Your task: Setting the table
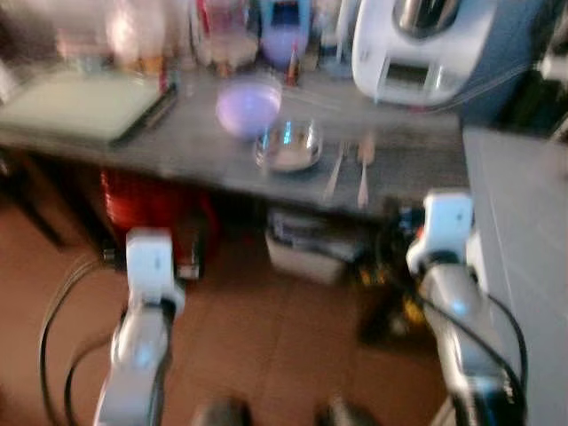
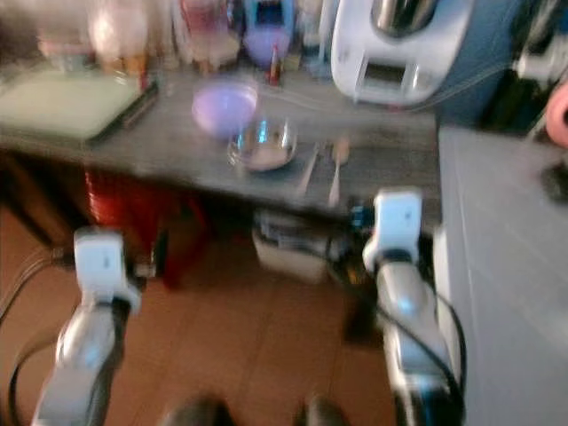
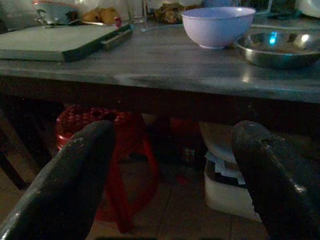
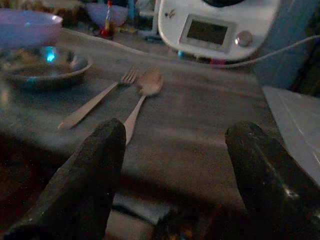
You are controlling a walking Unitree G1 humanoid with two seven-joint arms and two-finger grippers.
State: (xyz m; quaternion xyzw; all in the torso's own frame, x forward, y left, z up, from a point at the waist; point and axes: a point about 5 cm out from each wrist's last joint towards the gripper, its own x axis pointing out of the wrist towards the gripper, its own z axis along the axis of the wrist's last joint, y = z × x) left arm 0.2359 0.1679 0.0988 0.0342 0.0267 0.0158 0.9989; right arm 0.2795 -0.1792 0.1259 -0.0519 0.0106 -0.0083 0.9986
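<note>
1. The right gripper (image 4: 170,175) is spread wide with nothing between its fingers. It sits low in front of the table (image 4: 200,130), near the table's front edge, and looks along the top at the cutlery.
2. The left gripper (image 3: 172,175) is just as wide apart and also empty. It sits a little above the tabletop level and faces the dark space under the table, where a red stool (image 3: 115,145) stands.
3. The spoon (image 4: 142,95) and fork (image 4: 97,102) lie side by side flat on the table, handles toward the front edge and heads toward the back. The fork is on the side of the steel dish (image 4: 45,67), close to its rim.
4. Both look like thin, stiff, light metal, probably slippery on the smooth top. A pinch across the narrow handle near its free end looks the best hold, since so flat a thing gives little to grip.
5. The steel dish is shallow, rigid and shiny, so the rim is the likely hold.
6. The lilac bowl (image 3: 218,26) stands just behind the dish. It looks light and perhaps breakable, so pinching its rim wall gently would suit.
7. A white appliance (image 4: 215,25) stands at the back, with its cable trailing toward the right.
</note>
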